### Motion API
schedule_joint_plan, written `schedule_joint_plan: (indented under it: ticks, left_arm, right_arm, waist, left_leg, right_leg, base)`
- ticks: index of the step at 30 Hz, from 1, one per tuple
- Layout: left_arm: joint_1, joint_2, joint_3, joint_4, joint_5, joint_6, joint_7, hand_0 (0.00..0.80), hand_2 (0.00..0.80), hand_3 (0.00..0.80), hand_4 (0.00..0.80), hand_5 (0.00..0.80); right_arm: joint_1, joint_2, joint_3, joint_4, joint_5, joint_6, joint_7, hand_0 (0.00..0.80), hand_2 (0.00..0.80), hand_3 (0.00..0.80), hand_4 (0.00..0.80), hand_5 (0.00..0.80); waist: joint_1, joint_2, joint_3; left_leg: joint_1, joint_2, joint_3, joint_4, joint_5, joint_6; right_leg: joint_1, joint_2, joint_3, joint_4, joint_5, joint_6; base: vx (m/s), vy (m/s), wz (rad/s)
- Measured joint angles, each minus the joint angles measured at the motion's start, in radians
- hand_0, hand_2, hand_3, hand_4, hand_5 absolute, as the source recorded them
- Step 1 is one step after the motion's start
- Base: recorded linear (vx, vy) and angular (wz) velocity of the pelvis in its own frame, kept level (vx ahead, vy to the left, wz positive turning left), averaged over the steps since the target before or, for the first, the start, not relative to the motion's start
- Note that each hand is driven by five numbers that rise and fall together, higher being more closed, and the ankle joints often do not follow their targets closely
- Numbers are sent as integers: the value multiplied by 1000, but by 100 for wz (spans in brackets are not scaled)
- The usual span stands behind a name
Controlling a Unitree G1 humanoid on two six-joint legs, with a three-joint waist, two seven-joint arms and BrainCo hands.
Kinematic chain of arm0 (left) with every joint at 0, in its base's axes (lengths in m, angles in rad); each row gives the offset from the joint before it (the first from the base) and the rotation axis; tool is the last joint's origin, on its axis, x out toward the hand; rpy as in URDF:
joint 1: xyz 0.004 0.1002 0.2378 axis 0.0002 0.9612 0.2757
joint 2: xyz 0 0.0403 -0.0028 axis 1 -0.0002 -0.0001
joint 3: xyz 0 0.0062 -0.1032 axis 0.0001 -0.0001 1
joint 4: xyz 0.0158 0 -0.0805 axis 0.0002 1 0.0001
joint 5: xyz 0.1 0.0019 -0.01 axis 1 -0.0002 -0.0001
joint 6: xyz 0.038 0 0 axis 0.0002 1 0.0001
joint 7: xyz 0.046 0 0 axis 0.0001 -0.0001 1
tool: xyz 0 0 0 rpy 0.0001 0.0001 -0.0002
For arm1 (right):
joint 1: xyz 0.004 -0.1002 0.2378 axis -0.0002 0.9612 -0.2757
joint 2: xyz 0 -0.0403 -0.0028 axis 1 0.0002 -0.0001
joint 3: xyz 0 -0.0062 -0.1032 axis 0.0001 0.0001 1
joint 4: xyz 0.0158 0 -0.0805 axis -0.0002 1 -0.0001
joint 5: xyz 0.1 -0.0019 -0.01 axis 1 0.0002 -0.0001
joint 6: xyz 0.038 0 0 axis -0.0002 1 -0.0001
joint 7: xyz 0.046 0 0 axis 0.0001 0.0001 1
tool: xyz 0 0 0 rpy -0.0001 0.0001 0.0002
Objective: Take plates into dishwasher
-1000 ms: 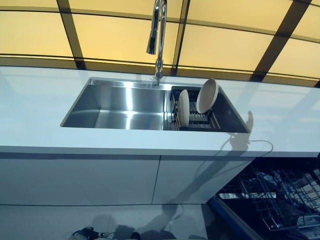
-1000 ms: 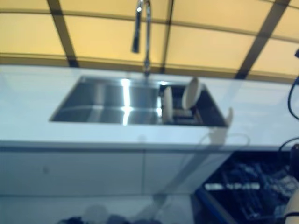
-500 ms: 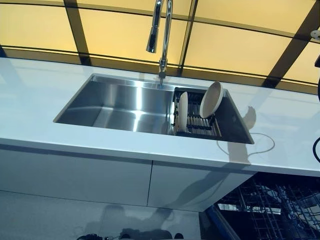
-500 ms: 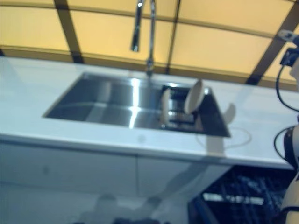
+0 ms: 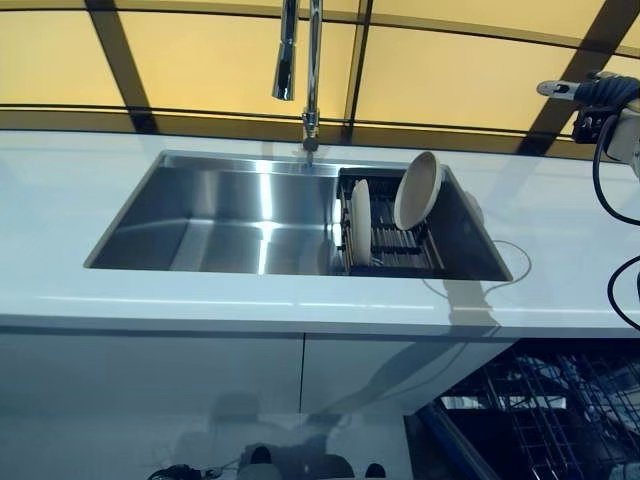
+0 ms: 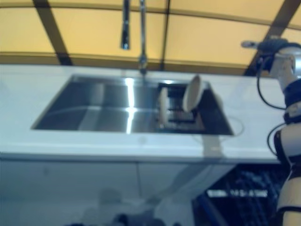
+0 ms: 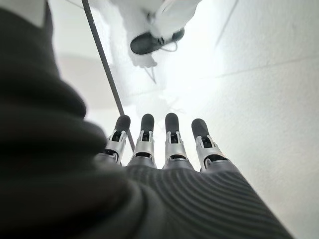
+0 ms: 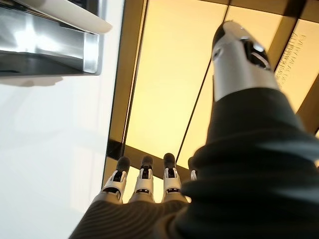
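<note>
Two cream plates stand in a dark rack [image 5: 395, 250] at the right end of the steel sink [image 5: 200, 240]. One plate [image 5: 359, 222] stands edge-on at the rack's left. The other plate [image 5: 417, 190] leans at the rack's far right. My right hand [image 8: 149, 184] is open and empty, its fingers straight towards the yellow wall; its arm is raised at the right edge of the left eye view, over the counter and right of the sink. My left hand [image 7: 159, 144] is open and empty, hanging over the floor, and shows only in its wrist view.
A tall tap [image 5: 300, 60] stands behind the sink. The white counter [image 5: 60, 200] runs across, with white cabinet fronts [image 5: 150, 390] below. The open dishwasher's dark wire rack [image 5: 545, 410] is pulled out at the lower right.
The camera has shifted, so the whole scene sits differently. My right arm has come down into view at the right edge. The plates have not moved in the rack.
</note>
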Motion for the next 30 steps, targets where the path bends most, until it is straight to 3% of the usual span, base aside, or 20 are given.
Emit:
schedule_joint_plan:
  ticks: [10,26,30]
  left_arm:
    - [60,-7,13,3,0,-20,-5,0,0,0,0,0]
    - [90,-30,13,-1,0,-65,1,0,0,0,0,0]
    - [90,-30,14,-2,0,-73,3,0,0,0,0,0]
  right_arm:
    - [0,12,4,-12,-46,59,1,0,0,0,0,0]
    - [23,30,6,-93,-44,71,-4,0,0,0,0,0]
    - [39,41,6,-109,-44,71,-8,0,0,0,0,0]
  waist:
    - [7,0,-1]
    - [32,1,2]
    - [37,-1,33]
  left_leg:
    - [-10,37,-26,-12,3,-32]
    - [-45,55,-43,-12,9,-44]
    - [-48,55,-46,-12,12,-45]
  right_leg:
    - [3,49,-3,3,-31,-15]
    - [-22,66,-5,0,-36,-25]
    - [-21,67,-11,0,-39,-21]
  base:
    - [66,-35,8]
    - [4,0,1]
    - [-1,-1,3]
